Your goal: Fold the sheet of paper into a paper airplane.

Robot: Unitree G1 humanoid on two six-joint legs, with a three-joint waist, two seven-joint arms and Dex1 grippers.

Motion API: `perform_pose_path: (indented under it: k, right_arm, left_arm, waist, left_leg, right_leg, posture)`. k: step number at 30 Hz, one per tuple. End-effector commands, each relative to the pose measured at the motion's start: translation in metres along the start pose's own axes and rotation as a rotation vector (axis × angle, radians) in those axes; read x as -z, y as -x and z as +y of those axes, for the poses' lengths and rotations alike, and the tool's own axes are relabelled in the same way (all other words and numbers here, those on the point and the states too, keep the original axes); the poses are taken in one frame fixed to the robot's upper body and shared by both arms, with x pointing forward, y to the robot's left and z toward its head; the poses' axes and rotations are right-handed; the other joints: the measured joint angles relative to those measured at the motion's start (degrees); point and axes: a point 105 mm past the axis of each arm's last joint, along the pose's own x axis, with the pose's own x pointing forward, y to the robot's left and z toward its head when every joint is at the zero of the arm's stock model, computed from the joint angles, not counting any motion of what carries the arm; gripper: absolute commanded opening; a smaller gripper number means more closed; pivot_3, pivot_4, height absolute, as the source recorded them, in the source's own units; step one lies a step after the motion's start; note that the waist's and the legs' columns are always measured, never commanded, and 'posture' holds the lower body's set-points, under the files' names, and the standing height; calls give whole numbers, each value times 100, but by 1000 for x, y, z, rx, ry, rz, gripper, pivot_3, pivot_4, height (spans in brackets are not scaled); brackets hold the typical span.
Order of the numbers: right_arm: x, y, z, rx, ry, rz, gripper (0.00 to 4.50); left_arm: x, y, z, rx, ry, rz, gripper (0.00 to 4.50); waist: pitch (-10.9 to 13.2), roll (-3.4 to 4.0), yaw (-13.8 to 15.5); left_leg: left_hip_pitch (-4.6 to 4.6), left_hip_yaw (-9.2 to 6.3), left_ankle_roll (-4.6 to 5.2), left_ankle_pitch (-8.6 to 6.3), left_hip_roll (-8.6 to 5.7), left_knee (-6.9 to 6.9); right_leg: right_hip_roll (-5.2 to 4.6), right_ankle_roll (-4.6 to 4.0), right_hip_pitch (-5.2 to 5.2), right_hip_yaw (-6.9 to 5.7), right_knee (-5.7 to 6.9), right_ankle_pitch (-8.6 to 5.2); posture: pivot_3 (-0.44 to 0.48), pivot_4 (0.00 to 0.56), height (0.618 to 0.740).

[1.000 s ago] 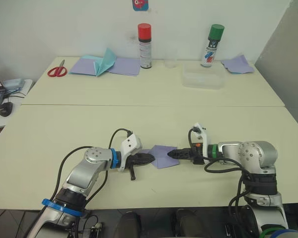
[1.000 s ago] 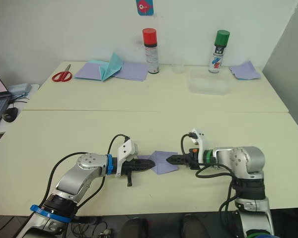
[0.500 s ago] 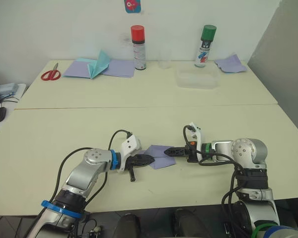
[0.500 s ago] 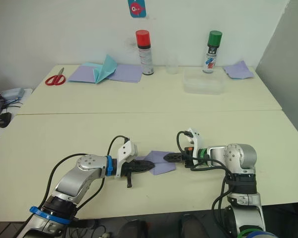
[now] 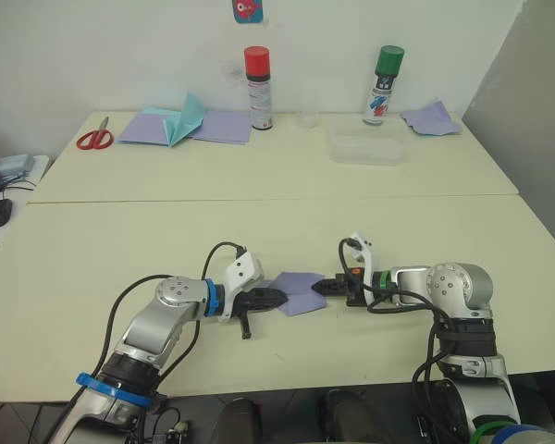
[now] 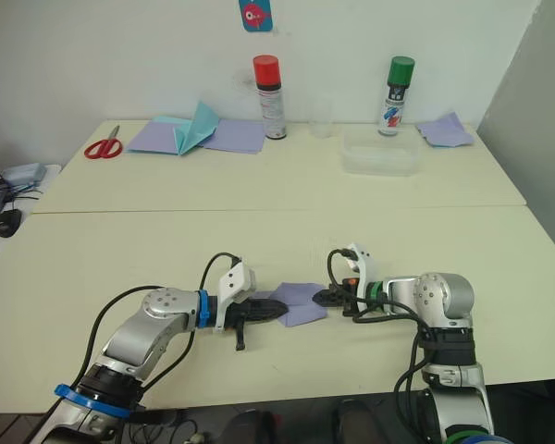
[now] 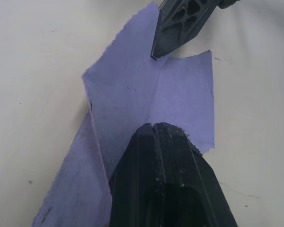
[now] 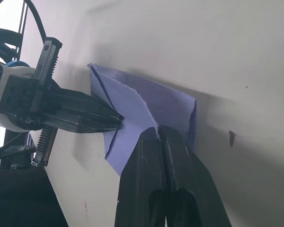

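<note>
Sheet of paper (image 5: 299, 290), lavender, partly folded with creases and a flap, lies flat on the near cream table (image 5: 120, 250), between the two grippers. Left gripper (image 5: 279, 297) has its fingers pressed together, tips well in on the paper, near its middle; in the left wrist view the closed fingers (image 7: 156, 156) sit on top of the sheet, whether they pinch a layer or just press, cannot tell. Right gripper (image 5: 318, 287) is also clenched, tip touching the paper's right edge; right wrist view shows the two fingers (image 8: 161, 156) tight together at the sheet's near corner, paper (image 8: 137, 111) spreading out toward the left gripper (image 8: 111, 120). Both gripper tips face each other across the sheet, near but apart.

Relative to the sheet of paper: far behind it on the rear table, red-capped spray can (image 5: 257, 75) and green-capped spray can (image 5: 379, 73) stand upright by the wall. Clear plastic container (image 5: 367, 146) sits in front of the green-capped can, a small clear cup (image 5: 306, 113) between the cans. Back left of the sheet: teal folded paper piece (image 5: 189, 118) on flat lavender sheets (image 5: 217, 127), red-handled scissors (image 5: 94, 137) further left. Back right: wrinkly lavender scrap (image 5: 431, 118).
</note>
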Motion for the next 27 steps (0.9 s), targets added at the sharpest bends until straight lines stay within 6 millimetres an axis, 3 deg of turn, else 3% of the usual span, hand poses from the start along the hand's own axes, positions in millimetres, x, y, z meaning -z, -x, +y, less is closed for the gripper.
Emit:
perform_pose_path:
  k: [1, 7, 10, 14, 16, 21, 23, 27]
  right_arm:
    - [-18, 8, 11, -54, 49, -102, 32]
    - [-42, 24, 31, -105, 222, -220, 32]
    - [-52, 29, 41, -116, 352, -283, 32]
    - [-68, 31, 67, -162, 658, -401, 32]
    - [-67, 32, 78, -179, 953, -475, 32]
    - [-37, 26, 87, -227, 1625, -537, 32]
    - [-14, 15, 74, -241, 1891, -463, 32]
    - [23, -6, 35, -274, 2137, -274, 32]
  left_arm:
    - [24, 21, -1, -34, 83, 89, 0]
    - [-14, 103, -9, -91, 96, 52, 0]
    - [-27, 130, -7, -136, 93, 52, 0]
    - [-47, 155, 1, -215, 69, 18, 0]
    - [-57, 162, 6, -250, 49, -8, 0]
    - [-80, 176, 19, -319, 34, -69, 0]
    - [-85, 180, 21, -325, 47, -88, 0]
    - [-83, 177, 17, -282, 51, -42, 0]
  waist:
    - [3, -1, -7]
    - [40, 5, -147]
    - [75, 6, -129]
    - [135, 7, -137]
    - [145, 4, -135]
    - [163, -16, -114]
    - [164, -17, -115]
    - [164, -18, -119]
  left_leg:
    - [-1, -1, 0, 0, 1, 0]
    - [-76, -17, 0, -2, 11, -5]
    - [-101, -25, 0, -2, 7, -3]
    - [-102, -19, 0, -2, 5, -4]
    - [-102, -12, 0, -2, 5, -3]
    - [-108, -7, -3, -4, -3, 1]
    - [-108, -3, -4, -3, -3, 4]
    - [-97, 0, -6, -2, -3, 7]
  right_leg:
    - [0, -1, -2, 1, 0, -1]
    - [17, -17, -83, -4, 21, -10]
    - [30, -20, -100, -12, 16, -12]
    - [28, -19, -101, -14, 10, -12]
    - [21, -16, -101, -23, 10, -12]
    - [15, -9, -100, -36, 9, -16]
    - [15, -9, -99, -38, 11, -16]
    - [14, -10, -97, -27, 22, -16]
  posture:
    - [0, 150, 740]
    - [0, 150, 740]
    - [0, 150, 740]
    - [0, 150, 740]
    - [0, 150, 740]
    - [0, 150, 740]
    - [0, 150, 740]
    - [0, 150, 740]
